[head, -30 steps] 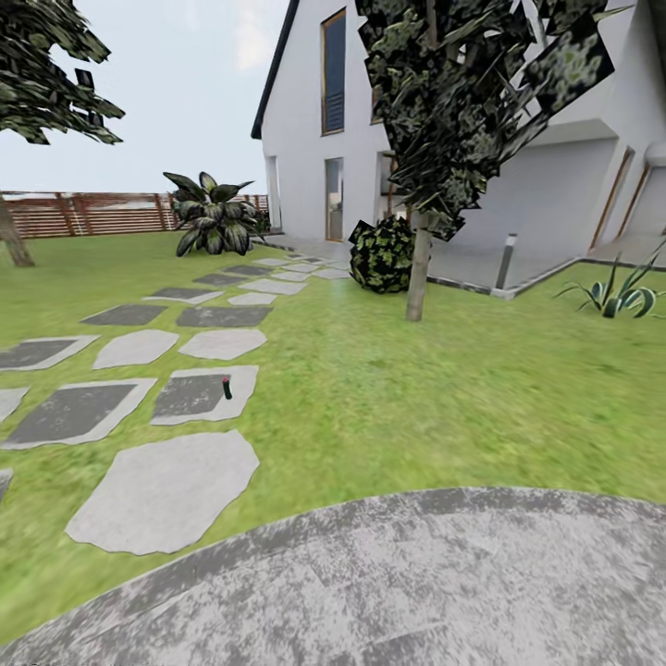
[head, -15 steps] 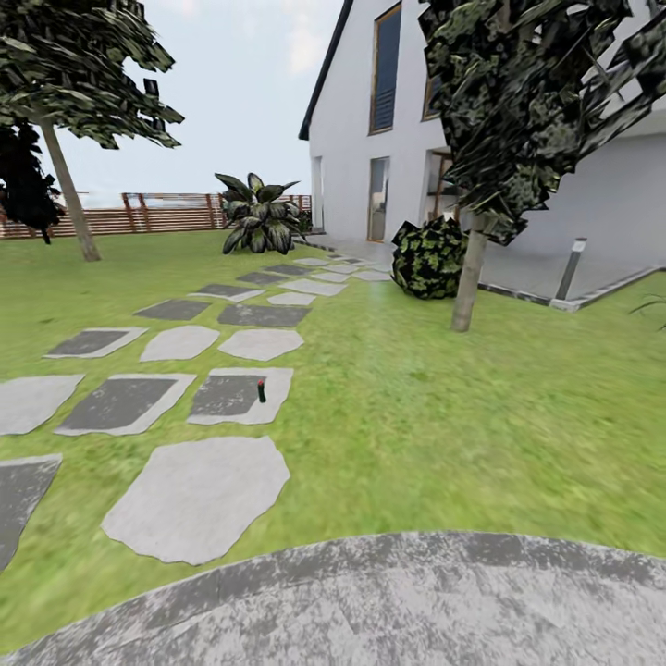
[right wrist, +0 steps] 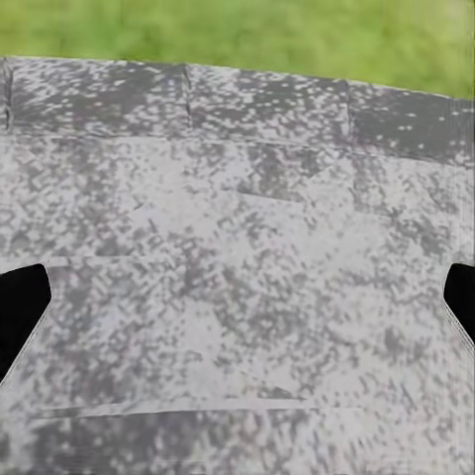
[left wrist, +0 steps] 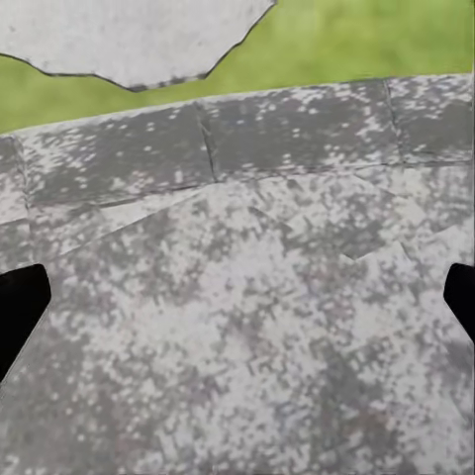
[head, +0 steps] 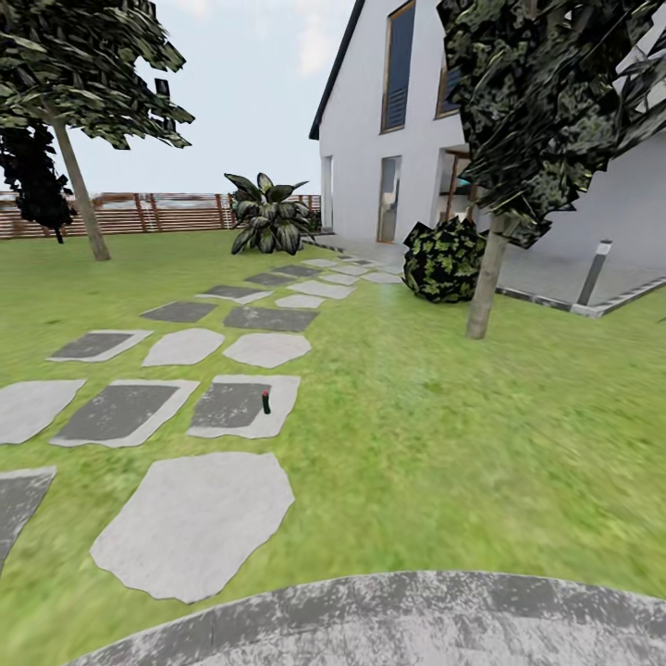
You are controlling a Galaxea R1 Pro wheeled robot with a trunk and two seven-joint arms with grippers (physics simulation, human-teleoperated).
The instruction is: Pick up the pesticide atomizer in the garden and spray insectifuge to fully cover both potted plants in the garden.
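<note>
While both claws hang spread and empty over the patio [head: 416,620], the pesticide atomizer [head: 266,400], upright on a stepping stone [head: 242,407] at eleven o'clock, risks toppling if approached carelessly.

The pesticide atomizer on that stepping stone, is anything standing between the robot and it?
Nothing visible does. The pesticide atomizer stands upright on a stepping stone, with only flat patio paving, grass and another flat stone lying in between.
</note>
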